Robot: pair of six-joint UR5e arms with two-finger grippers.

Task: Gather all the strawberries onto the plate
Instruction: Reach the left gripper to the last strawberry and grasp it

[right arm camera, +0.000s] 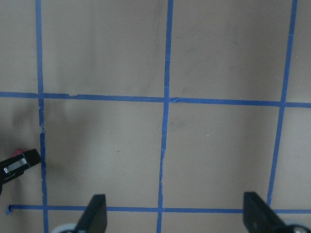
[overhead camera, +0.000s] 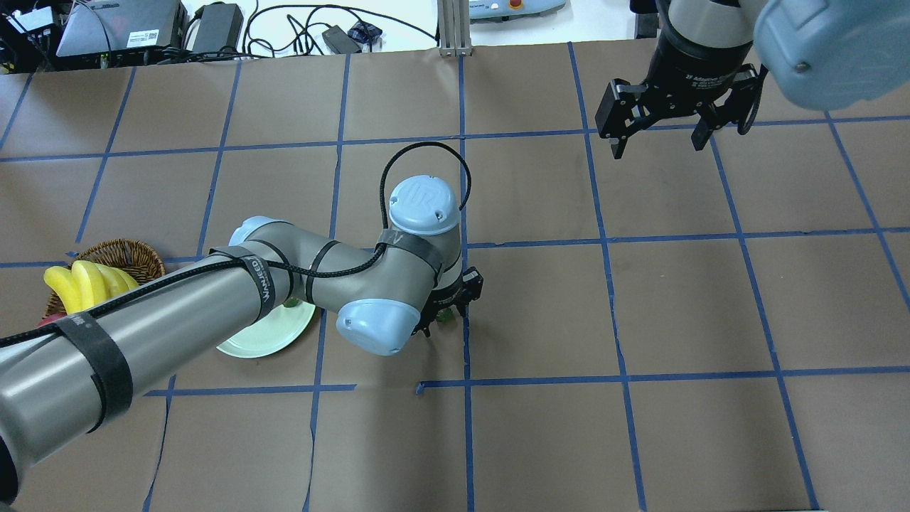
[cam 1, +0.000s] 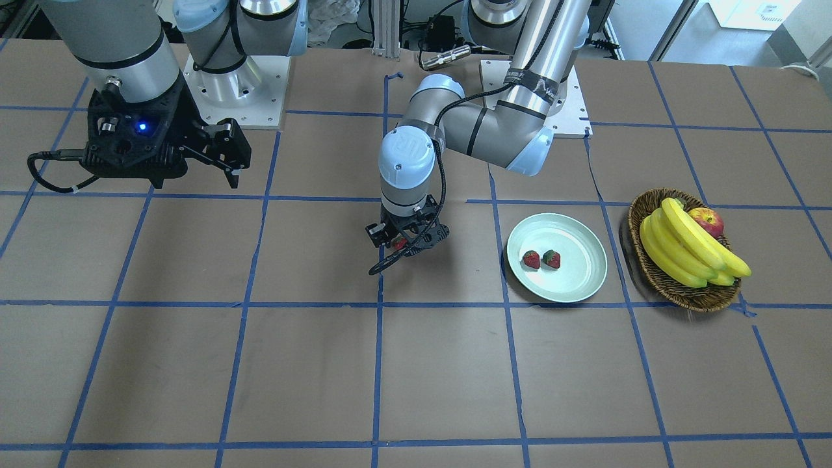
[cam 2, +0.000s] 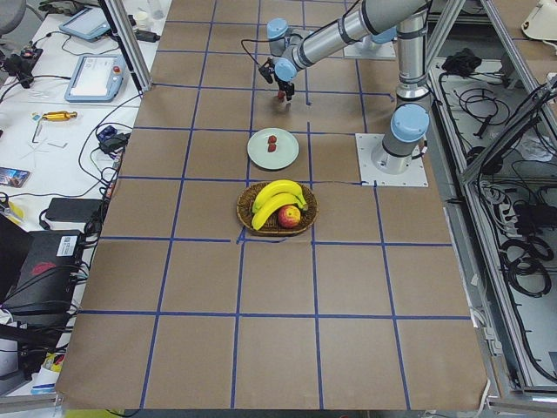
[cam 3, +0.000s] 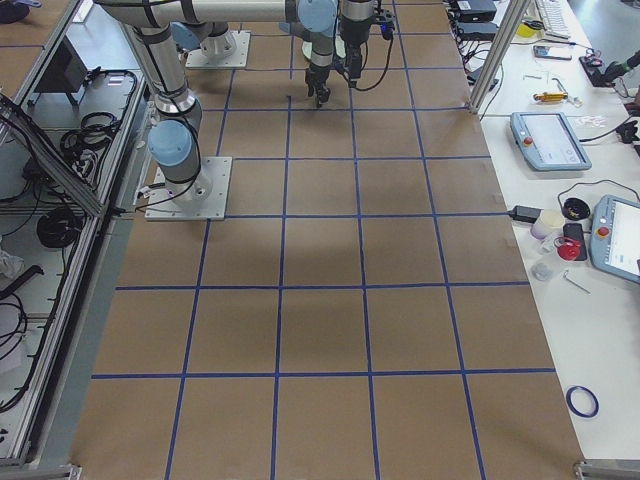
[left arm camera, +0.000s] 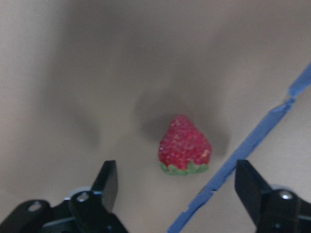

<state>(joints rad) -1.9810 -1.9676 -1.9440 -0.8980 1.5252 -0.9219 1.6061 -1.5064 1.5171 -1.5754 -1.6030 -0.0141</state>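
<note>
Spreading under both my arms is the counter [cam 1: 442,377], brown paper ruled into squares by blue tape [cam 1: 377,364]. My left arm [overhead camera: 213,306] reaches low across it, bent at the elbow, with the wrist pointing straight down near the middle of the counter. My right arm [cam 1: 110,45] hangs higher on its own side, well apart from everything else.

Far out on my left stands a wicker basket [cam 1: 656,279], which holds a bunch of bananas [cam 1: 682,250] and a red-yellow apple [cam 1: 707,221] tucked behind them. The mint-green plate [cam 1: 578,260] lies flat on the counter between that basket and my left wrist, near the basket but not touching it.

My left fingers [cam 1: 411,247] are released and spread wide, down close to the counter. My right fingers [cam 1: 231,149] are released as well, their tips far apart above bare paper and tape lines.

Two strawberries [cam 1: 532,259] [cam 1: 552,259] sit side by side on the plate, on the part nearest my left wrist. The third strawberry [left arm camera: 185,145] lies on the counter outside the plate, just beside a strip of blue tape. In the left wrist view it rests between my two left fingertips with its green cap turned toward the camera, and neither finger touches it.
</note>
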